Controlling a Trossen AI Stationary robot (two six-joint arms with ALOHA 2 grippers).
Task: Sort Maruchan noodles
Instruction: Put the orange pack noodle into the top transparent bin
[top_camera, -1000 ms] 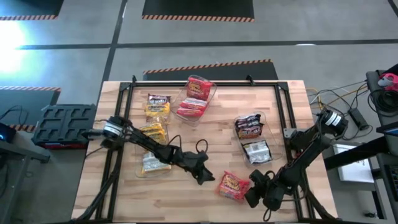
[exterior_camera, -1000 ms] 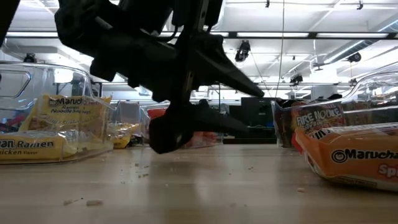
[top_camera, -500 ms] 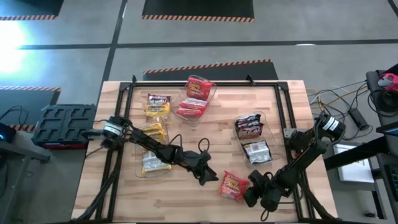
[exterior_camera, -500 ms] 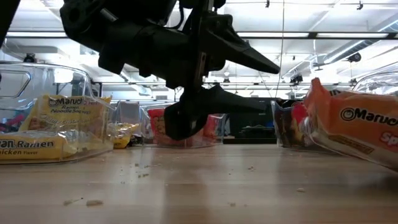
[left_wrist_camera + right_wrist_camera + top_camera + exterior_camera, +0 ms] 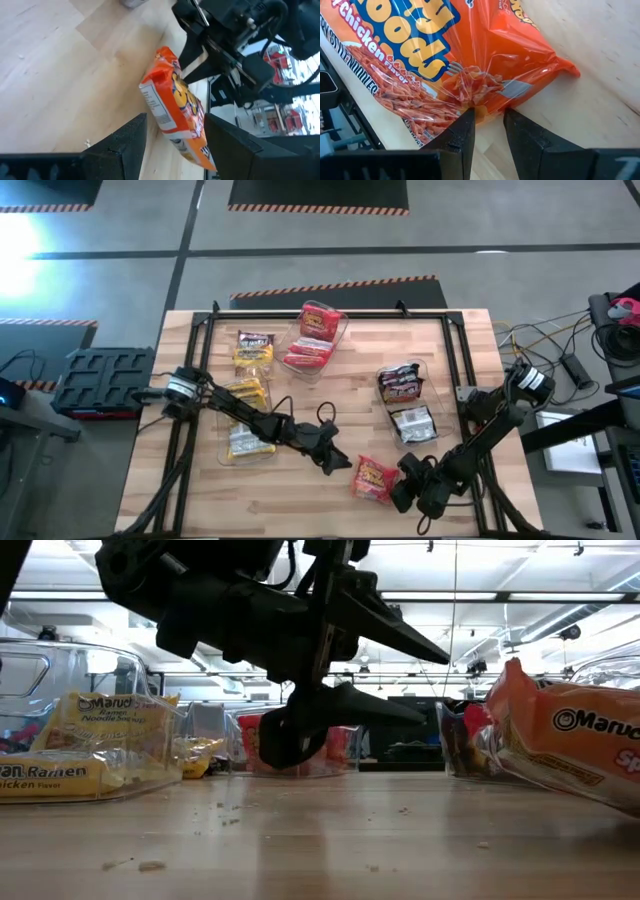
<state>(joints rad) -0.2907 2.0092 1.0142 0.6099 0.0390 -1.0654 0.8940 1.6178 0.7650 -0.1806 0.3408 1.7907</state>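
The red packet point(image 5: 374, 478) is the thing to watch, so every place here is told from it. It lies near the front edge of the wooden table point(image 5: 340, 370), and one side of it is tipped up off the wood. The right gripper point(image 5: 402, 483) is touching that packet at its crinkly end. Its two fingers point(image 5: 461, 133) are nearly together and pinch a fold of the plastic wrap between them, so the right gripper has hold of the packet.

Just beside the packet, toward the middle of the table, hangs the left gripper point(image 5: 335, 463). Its jaws stand partly apart with nothing between them, and it points at the packet without touching it.

Farther back from the packet sits a clear bin with dark packets point(image 5: 402, 384), and a silver packet point(image 5: 413, 423) lies at the front inside that bin. Farther off to the left is a clear bin with yellow packets point(image 5: 246, 395). Farthest from the packet, near the back edge, is a clear bin with red packets point(image 5: 314, 336).

The step in hand looks like picking up the last loose red packet. The next move probably calls for lifting it clear of the wood and bringing it to the left gripper, which would take hold of it. The pinch is only on thin wrap, so I think a slow lift would be wise
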